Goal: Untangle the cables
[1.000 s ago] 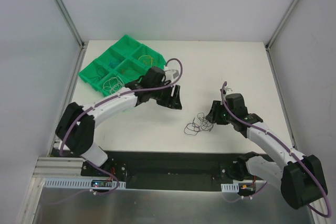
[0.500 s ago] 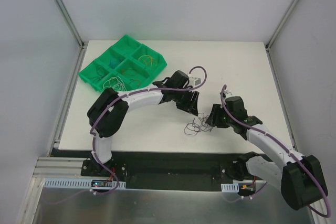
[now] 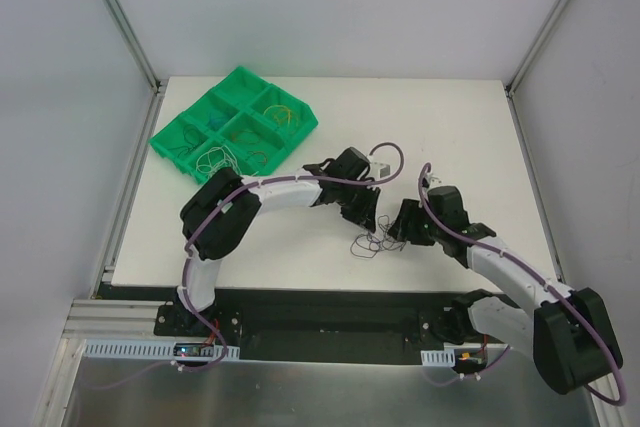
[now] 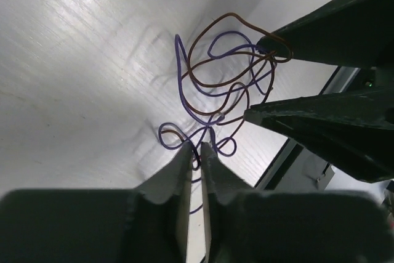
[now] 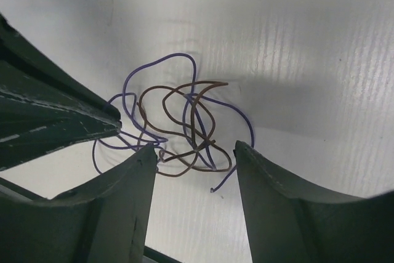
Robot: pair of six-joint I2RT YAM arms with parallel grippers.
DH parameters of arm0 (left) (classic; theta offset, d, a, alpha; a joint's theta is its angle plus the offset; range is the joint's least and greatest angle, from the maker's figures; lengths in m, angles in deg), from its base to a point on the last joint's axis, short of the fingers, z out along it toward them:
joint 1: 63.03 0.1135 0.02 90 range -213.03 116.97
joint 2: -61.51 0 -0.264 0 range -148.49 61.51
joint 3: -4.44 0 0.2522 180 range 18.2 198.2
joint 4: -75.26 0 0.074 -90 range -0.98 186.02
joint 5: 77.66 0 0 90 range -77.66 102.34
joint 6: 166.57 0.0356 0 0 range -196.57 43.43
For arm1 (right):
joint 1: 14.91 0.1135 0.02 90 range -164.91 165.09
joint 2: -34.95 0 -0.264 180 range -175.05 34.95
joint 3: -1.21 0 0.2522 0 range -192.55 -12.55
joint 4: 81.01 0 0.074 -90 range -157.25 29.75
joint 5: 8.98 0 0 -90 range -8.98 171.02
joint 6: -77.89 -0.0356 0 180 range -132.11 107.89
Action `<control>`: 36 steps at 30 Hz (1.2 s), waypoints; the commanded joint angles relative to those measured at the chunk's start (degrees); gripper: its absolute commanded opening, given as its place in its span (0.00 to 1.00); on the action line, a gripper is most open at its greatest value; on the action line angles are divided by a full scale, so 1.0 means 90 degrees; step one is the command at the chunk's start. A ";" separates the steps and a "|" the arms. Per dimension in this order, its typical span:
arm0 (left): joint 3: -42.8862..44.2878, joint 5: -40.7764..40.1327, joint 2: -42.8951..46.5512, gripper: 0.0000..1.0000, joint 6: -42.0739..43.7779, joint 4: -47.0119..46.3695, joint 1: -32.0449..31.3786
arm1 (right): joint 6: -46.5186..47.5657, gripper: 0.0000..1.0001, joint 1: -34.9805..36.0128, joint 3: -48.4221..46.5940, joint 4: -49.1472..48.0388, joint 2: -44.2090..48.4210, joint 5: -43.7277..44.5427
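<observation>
Left gripper [image 4: 195, 147] at lower centre of its wrist view, jaws drawn to a thin slit with a purple strand running into it (firmly pinched or not, impossible to tell). Right gripper [image 5: 194, 149] open, fingers spread to either side of the cables [image 5: 178, 121], low over the table [image 5: 295, 41]. Judged as the start of a pulling-apart step: one arm anchoring a purple loop, the other lining up for a second hold. Next move likely calling for the right jaws to close on a brown strand alone, then a slow draw away from the left, low and level, with an eye out for knots tightening instead of slipping free. Cables just below centre of the top view, between the two grippers, well apart from the green tray [image 3: 240, 74] at upper left. Small loose knot of very thin wire, purple and brown, no other colours made out. Loops crossing over and under at several places, one purple end poking free at lower centre of the right wrist view. Limp and light, probably prone to dragging along whole rather than parting.
</observation>
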 commanded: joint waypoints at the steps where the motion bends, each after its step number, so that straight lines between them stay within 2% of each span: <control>1: -0.0002 0.0055 0.0326 0.00 0.0340 -0.0127 0.0006 | -0.0286 0.56 -0.0012 0.0116 -0.0478 -0.0325 0.0009; 3: -0.0197 -0.0188 0.0657 0.00 0.0428 -0.0058 0.0016 | -0.0315 0.51 -0.0003 0.0126 -0.0488 -0.0404 0.0233; 7: -0.0782 -0.1124 0.1847 0.00 0.0594 -0.0126 0.0016 | -0.0481 0.22 -0.0012 0.0077 -0.0137 -0.0521 0.0956; 12: -0.1417 -0.3436 0.3673 0.00 0.1160 -0.0097 0.0025 | -0.0647 0.05 -0.0012 0.0155 0.0078 -0.0288 0.1572; 14: -0.1594 -0.4267 0.4358 0.00 0.1540 -0.0107 0.0026 | -0.0716 0.01 -0.0012 0.0184 0.0156 -0.0141 0.1806; 17: -0.1682 -0.5430 0.5276 0.00 0.2087 -0.0107 0.0045 | -0.0813 0.01 -0.0012 0.0223 0.0216 0.0073 0.2002; 20: -0.1585 -0.6154 0.5862 0.00 0.2644 -0.0126 0.0142 | -0.0843 0.01 -0.0022 0.0263 0.0216 0.0211 0.2080; 22: -0.1468 -0.6360 0.6156 0.00 0.2986 -0.0126 0.0269 | -0.0872 0.03 -0.0032 0.0292 0.0206 0.0279 0.2149; 24: -0.1341 -0.6691 0.6419 0.00 0.3191 -0.0126 0.0367 | -0.0892 0.10 -0.0061 0.0302 0.0206 0.0280 0.2197; 28: -0.1107 -0.6752 0.6742 0.00 0.3368 -0.0097 0.0514 | -0.0921 0.38 -0.0100 0.0273 0.0206 0.0124 0.2198; 32: -0.0882 -0.6265 0.6870 0.00 0.3183 0.0049 0.0533 | -0.0853 0.52 -0.0149 0.0146 0.0225 -0.0218 0.1974; 36: -0.0716 -0.5153 0.6578 0.00 0.2735 0.0390 0.0563 | -0.0726 0.58 -0.0149 -0.0030 0.0254 -0.0316 0.1671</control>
